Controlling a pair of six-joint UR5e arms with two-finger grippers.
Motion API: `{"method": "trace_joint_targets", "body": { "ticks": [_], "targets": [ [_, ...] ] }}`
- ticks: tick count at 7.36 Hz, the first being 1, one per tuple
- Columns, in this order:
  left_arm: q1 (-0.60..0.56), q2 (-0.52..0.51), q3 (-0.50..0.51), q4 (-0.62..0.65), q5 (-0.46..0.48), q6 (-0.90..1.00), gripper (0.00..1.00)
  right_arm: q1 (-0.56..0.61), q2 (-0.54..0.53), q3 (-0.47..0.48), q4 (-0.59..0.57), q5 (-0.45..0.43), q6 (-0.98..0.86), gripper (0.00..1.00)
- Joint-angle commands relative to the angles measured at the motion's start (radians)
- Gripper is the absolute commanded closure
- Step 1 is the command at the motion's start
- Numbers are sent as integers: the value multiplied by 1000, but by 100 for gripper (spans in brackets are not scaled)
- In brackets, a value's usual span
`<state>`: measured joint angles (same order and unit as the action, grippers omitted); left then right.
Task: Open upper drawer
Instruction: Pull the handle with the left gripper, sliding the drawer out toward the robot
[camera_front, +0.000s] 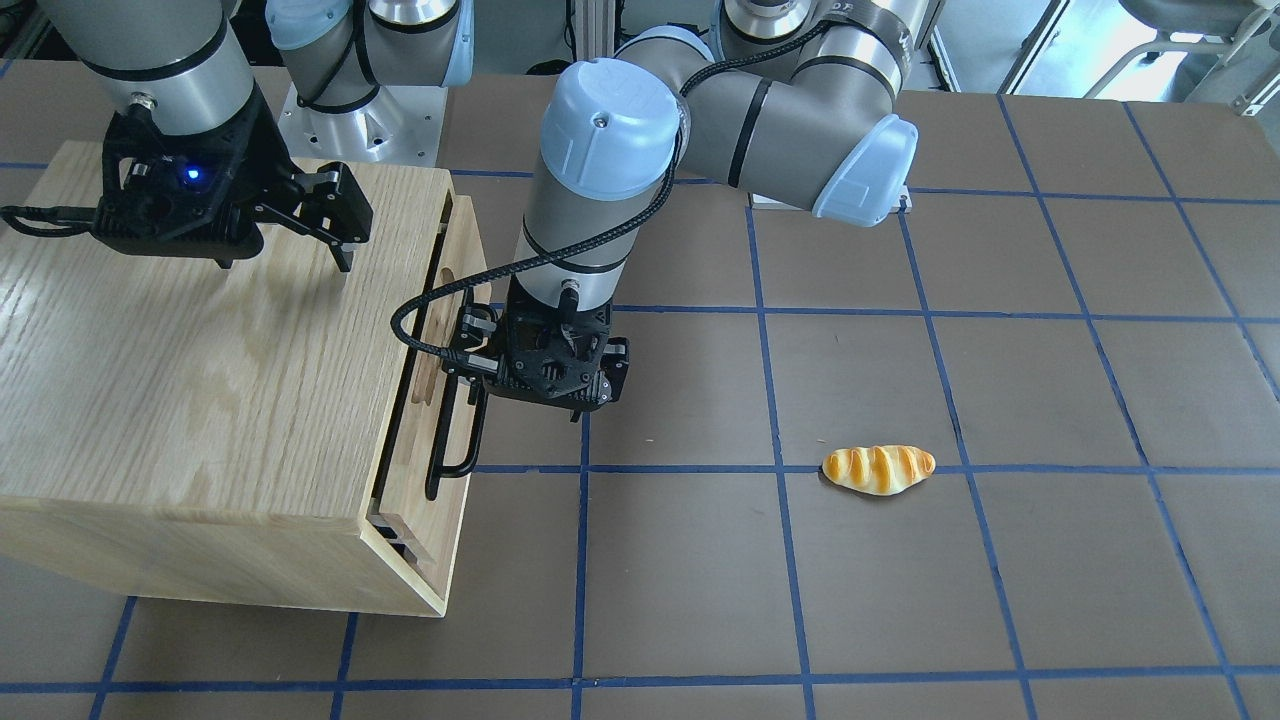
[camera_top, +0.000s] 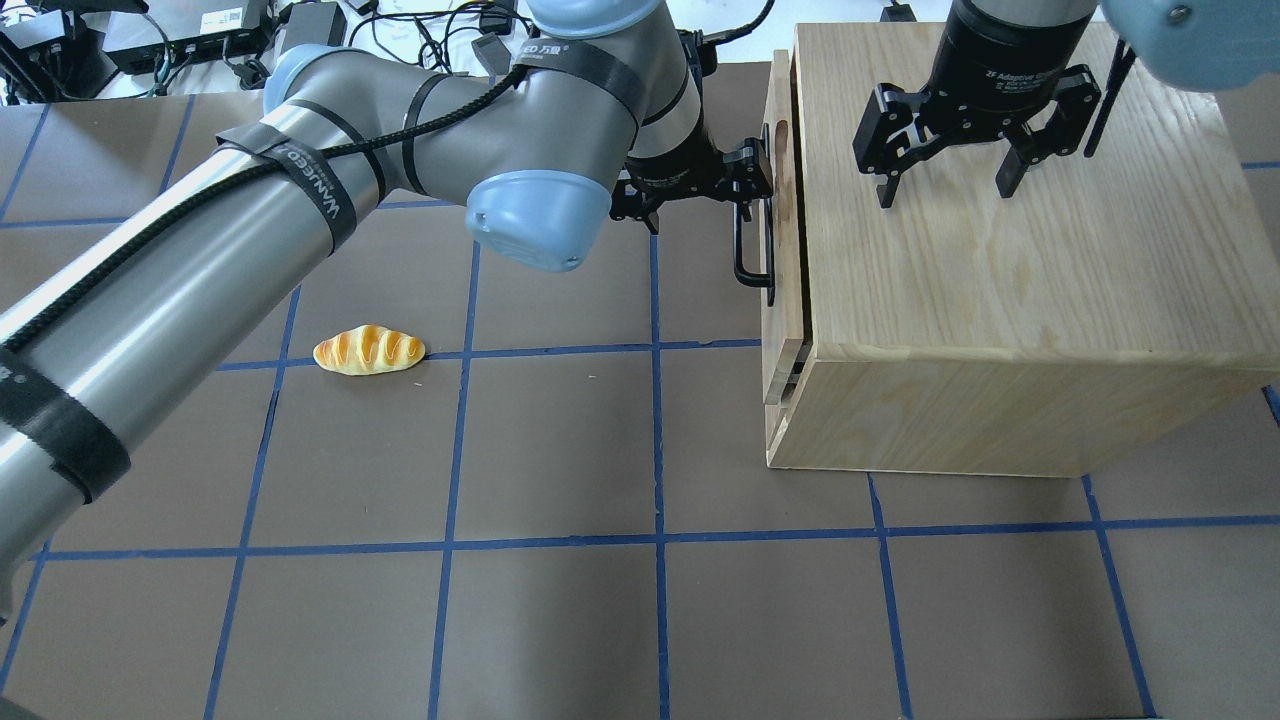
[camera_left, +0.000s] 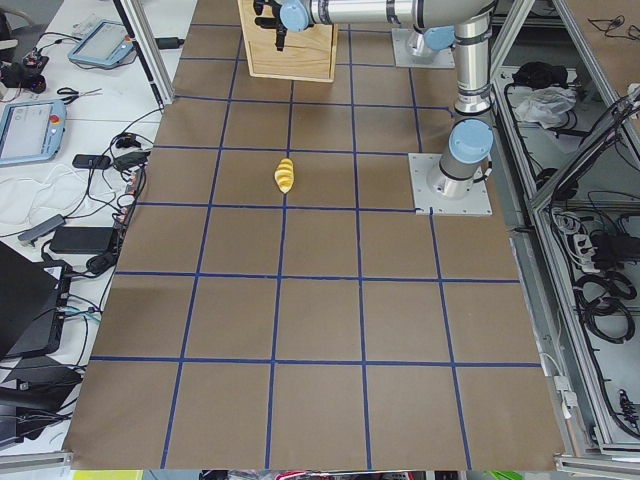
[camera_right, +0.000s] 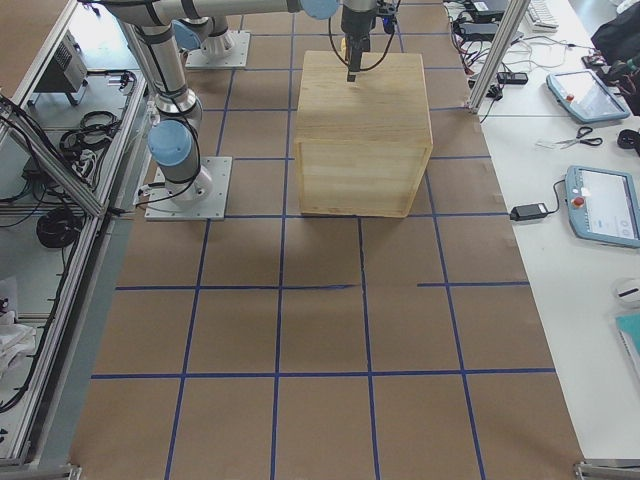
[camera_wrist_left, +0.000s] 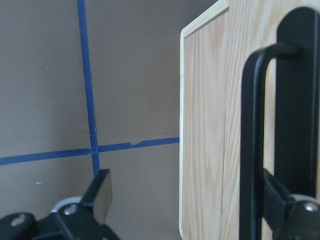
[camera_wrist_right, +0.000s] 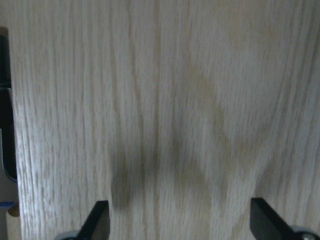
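The oak-grain cabinet (camera_top: 1000, 300) stands on the brown, blue-gridded table (camera_top: 560, 620), a big square box with a flat top. Its upper drawer (camera_top: 785, 250) faces the left arm, a wide, shallow front of pale, smooth wood. A thin dark gap shows between front and cabinet, so it looks barely started, if at all.

The handle (camera_top: 741, 255) is a long black metal bar, round in section and bent at its ends. The left gripper (camera_top: 750, 185) is at it with its jaws spread. One finger (camera_wrist_left: 101, 192) hangs free over the table, and the bar sits just beside the other.

This looks like the pulling step. Next, the jaws should stay open, one finger hooked behind the bar, and pull straight out.

The right gripper (camera_top: 947, 190) hangs spread above the cabinet top, holding nothing. A glossy bread roll (camera_top: 369, 350) lies well apart.
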<state>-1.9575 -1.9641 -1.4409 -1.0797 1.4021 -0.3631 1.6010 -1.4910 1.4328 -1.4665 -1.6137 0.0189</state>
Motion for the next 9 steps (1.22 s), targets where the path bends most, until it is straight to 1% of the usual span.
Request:
{"method": "trace_joint_targets", "body": {
  "ticks": [1,5,7,9],
  "targets": [
    [2,2,4,0,18,6,0,0,0,1,0,0,0,0],
    [14,8,4,-2,26,6,0,0,0,1,0,0,0,0],
    [61,17,2,-9,25,41,0,0,0,0,0,0,0,0],
    [71,21,-6,-11,26,58,0,0,0,0,0,0,1,0]
  ]
}}
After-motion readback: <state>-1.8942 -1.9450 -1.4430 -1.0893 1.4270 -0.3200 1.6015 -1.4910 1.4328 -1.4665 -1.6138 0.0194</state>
